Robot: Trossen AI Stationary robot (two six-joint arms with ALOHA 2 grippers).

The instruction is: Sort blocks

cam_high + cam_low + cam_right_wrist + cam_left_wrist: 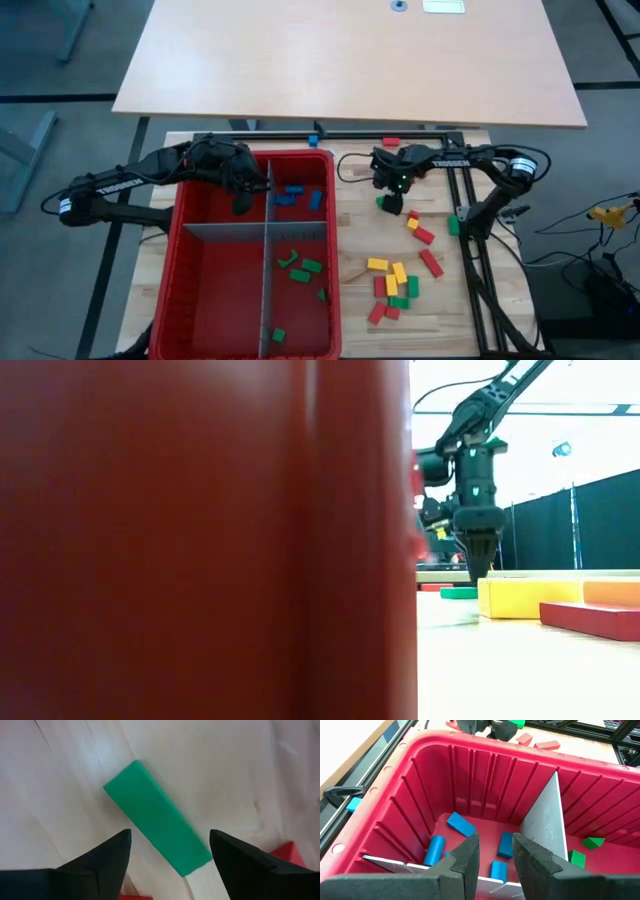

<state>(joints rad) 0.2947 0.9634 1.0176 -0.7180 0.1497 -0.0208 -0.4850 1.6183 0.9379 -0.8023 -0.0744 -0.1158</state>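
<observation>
My right gripper (170, 837) stands open, fingers pointing down just above the table, over a green block (157, 832) that lies flat on the wood. The block lies slantwise between the fingers, which stand on either side without touching it; in the high view this is right of the red bin (185, 260). My left gripper (496, 840) hangs open over the bin's far right compartment with nothing between its fingers. Blue blocks (460, 824) lie on the floor of that compartment. Green blocks (300, 268) lie in the near right compartment.
Loose red, yellow and green blocks (395, 280) lie on the table right of the bin. Grey dividers (266, 280) split the bin. Black frame rails (470, 250) run along the right side, with a green block (453, 225) beside them.
</observation>
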